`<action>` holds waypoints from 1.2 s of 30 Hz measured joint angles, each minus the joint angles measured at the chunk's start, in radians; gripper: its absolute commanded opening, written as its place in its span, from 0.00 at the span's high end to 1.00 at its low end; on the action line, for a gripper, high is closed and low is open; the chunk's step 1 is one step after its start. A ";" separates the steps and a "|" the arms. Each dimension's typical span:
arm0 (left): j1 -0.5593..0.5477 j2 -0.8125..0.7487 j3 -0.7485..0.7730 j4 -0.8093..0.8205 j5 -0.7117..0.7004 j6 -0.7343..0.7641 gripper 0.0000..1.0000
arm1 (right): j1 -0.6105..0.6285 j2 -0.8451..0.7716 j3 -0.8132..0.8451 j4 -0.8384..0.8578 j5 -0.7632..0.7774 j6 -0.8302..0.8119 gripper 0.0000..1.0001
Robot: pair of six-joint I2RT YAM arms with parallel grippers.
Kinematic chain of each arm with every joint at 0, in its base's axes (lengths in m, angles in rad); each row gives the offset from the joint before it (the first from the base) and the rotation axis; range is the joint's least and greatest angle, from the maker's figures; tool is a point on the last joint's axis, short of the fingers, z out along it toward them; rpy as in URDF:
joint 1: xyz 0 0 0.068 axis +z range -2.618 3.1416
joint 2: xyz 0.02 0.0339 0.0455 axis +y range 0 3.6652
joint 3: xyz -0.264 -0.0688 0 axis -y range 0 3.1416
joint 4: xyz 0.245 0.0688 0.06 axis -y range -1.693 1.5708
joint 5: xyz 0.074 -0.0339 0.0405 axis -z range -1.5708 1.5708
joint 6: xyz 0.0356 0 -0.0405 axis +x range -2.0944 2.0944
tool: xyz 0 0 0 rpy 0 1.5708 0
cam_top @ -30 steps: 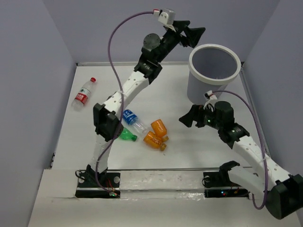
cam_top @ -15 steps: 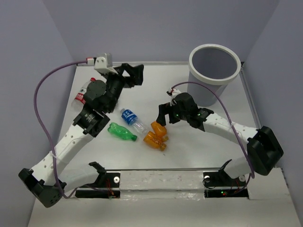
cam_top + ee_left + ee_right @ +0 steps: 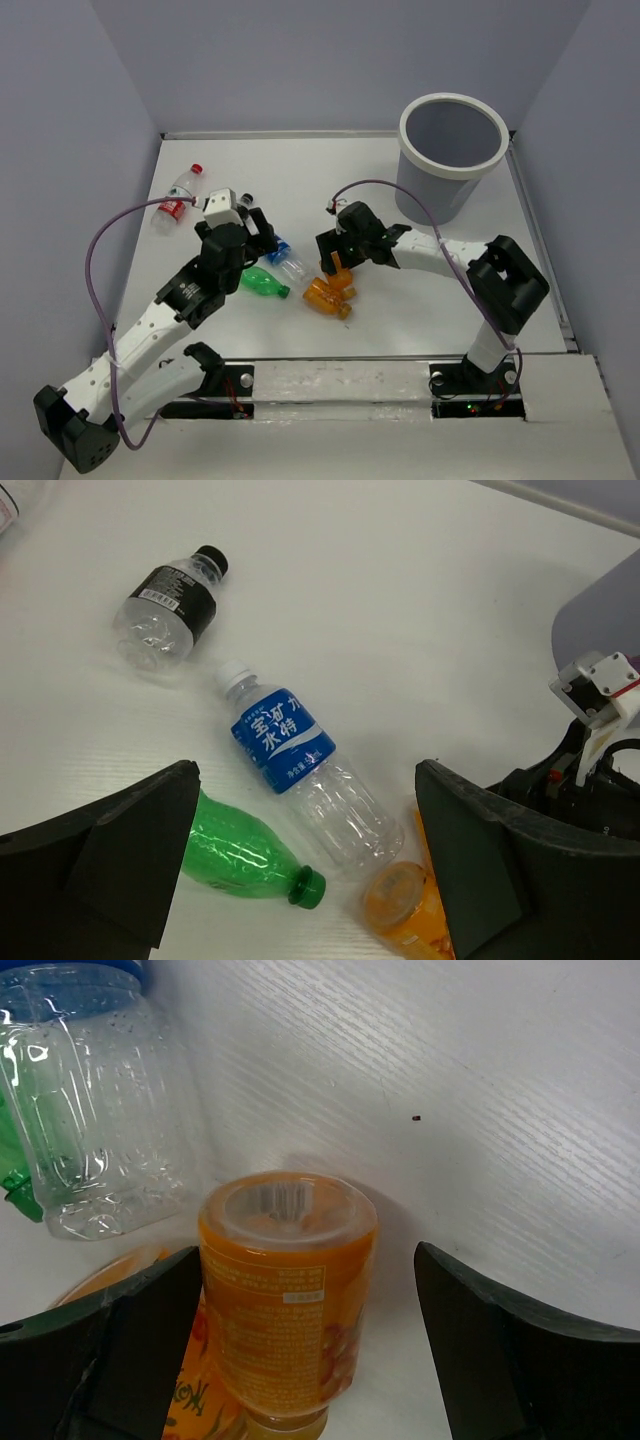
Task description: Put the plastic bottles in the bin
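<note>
Several bottles lie in a cluster mid-table: a clear blue-labelled one (image 3: 284, 255), a green one (image 3: 262, 283) and two orange ones (image 3: 338, 273) (image 3: 324, 297). A red-labelled clear bottle (image 3: 175, 198) lies apart at the far left. The grey bin (image 3: 452, 150) stands at the back right. My left gripper (image 3: 262, 232) is open above the blue-labelled bottle (image 3: 300, 770), with the green bottle (image 3: 245, 855) below it and a black-labelled bottle (image 3: 170, 605) beyond. My right gripper (image 3: 332, 252) is open, its fingers either side of the upper orange bottle (image 3: 285, 1280) without touching it.
The second orange bottle (image 3: 150, 1380) lies against the first on its left. The clear bottle's base (image 3: 90, 1110) is close at the upper left. The right arm's wrist (image 3: 590, 740) shows close to the left gripper. Purple-grey walls enclose the table.
My left arm has swung from up beside the bin down to the bottle cluster. My right arm has reached left, bringing its open fingers around the upper orange bottle.
</note>
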 measured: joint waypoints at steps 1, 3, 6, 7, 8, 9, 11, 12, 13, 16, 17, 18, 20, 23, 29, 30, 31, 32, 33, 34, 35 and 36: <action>0.000 -0.002 -0.006 0.001 0.000 -0.011 0.01 | 0.000 0.013 0.006 -0.006 0.001 -0.003 0.12; 0.000 -0.001 -0.014 -0.001 0.002 -0.024 0.01 | 0.000 0.031 0.016 -0.010 0.002 -0.006 0.21; 0.000 0.012 -0.042 -0.005 0.021 -0.055 0.01 | 0.000 0.055 0.026 -0.018 0.026 -0.013 0.33; 0.000 0.010 -0.052 -0.006 0.027 -0.063 0.01 | 0.000 0.056 0.026 -0.022 0.038 -0.013 0.38; 0.000 0.004 -0.062 -0.007 0.032 -0.070 0.01 | 0.000 0.057 0.026 -0.027 0.052 -0.019 0.39; 0.000 -0.006 -0.072 -0.007 0.036 -0.076 0.01 | 0.000 0.055 0.029 -0.033 0.064 -0.024 0.41; 0.000 -0.034 -0.087 -0.008 0.046 -0.086 0.01 | 0.000 0.048 0.037 -0.049 0.086 -0.031 0.43; 0.000 -0.050 -0.092 -0.006 0.053 -0.092 0.01 | 0.000 0.039 0.043 -0.060 0.098 -0.032 0.43; 0.000 -0.056 -0.094 -0.005 0.056 -0.093 0.01 | 0.000 0.027 0.051 -0.074 0.113 -0.035 0.43; 0.000 -0.088 -0.103 0.030 0.090 -0.097 0.01 | 0.000 -0.060 0.099 -0.113 0.170 -0.057 0.45; 0.000 -0.095 -0.110 0.047 0.106 -0.097 0.01 | 0.000 -0.081 0.112 -0.122 0.187 -0.065 0.45; 0.000 -0.101 -0.118 0.066 0.128 -0.095 0.01 | 0.000 -0.129 0.156 -0.138 0.234 -0.090 0.45; 0.000 -0.109 -0.136 0.103 0.174 -0.092 0.01 | -0.002 -0.184 0.223 -0.141 0.282 -0.116 0.46; 0.000 -0.131 -0.177 0.183 0.262 -0.092 0.01 | -0.041 -0.259 0.403 -0.117 0.354 -0.183 0.46; 0.000 -0.237 -0.283 0.296 0.361 -0.101 0.01 | -0.307 -0.243 0.678 0.032 0.485 -0.291 0.46; 0.000 -0.256 -0.293 0.311 0.375 -0.103 0.01 | -0.344 -0.225 0.702 0.046 0.498 -0.305 0.46; 0.000 -0.268 -0.298 0.322 0.388 -0.104 0.01 | -0.373 -0.199 0.728 0.061 0.516 -0.325 0.46; 0.000 -0.277 -0.299 0.327 0.397 -0.105 0.01 | -0.412 -0.157 0.761 0.084 0.535 -0.346 0.46; 0.000 -0.288 -0.300 0.337 0.411 -0.105 0.01 | -0.428 -0.129 0.777 0.093 0.544 -0.356 0.46; 0.000 -0.293 -0.299 0.341 0.420 -0.105 0.01 | -0.446 -0.088 0.793 0.102 0.561 -0.375 0.40; 0.000 -0.297 -0.299 0.345 0.433 -0.106 0.01 | -0.457 -0.053 0.798 0.106 0.570 -0.390 0.30; 0.000 -0.303 -0.296 0.345 0.452 -0.105 0.01 | -0.462 -0.032 0.798 0.104 0.577 -0.401 0.13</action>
